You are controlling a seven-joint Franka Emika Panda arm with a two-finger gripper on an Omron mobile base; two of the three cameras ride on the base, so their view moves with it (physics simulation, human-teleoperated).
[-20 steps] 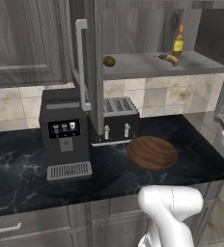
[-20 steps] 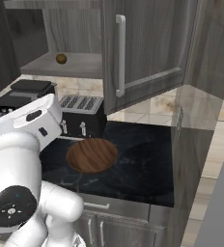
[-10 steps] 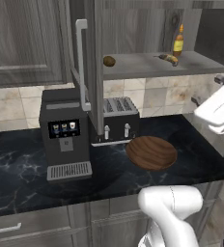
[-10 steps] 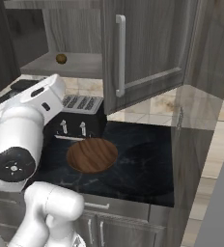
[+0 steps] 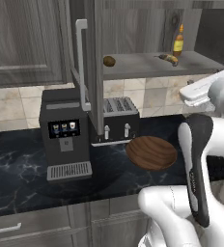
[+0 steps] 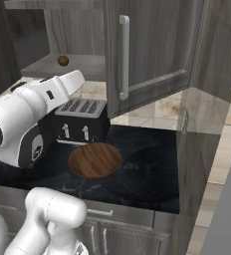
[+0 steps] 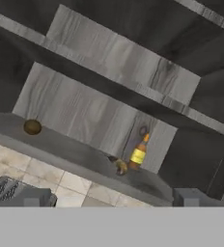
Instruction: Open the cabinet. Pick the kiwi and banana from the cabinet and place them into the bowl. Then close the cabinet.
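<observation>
Cabinet (image 5: 92, 72) open, fruit on its shelf

Kiwi (image 5: 109, 61) lies left, banana (image 5: 168, 58) right beside an amber bottle (image 5: 178, 42); the bowl (image 5: 151, 152) sits on the worktop (image 5: 17, 169) by the toaster (image 5: 119, 119). Tool's opening cannot be told.

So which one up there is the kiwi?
Look inside the open cabinet above the toaster, at its grey shelf. The kiwi is the small brown egg-shaped fruit sitting alone at the left end, far from the yellow banana and the amber bottle on the right.
</observation>
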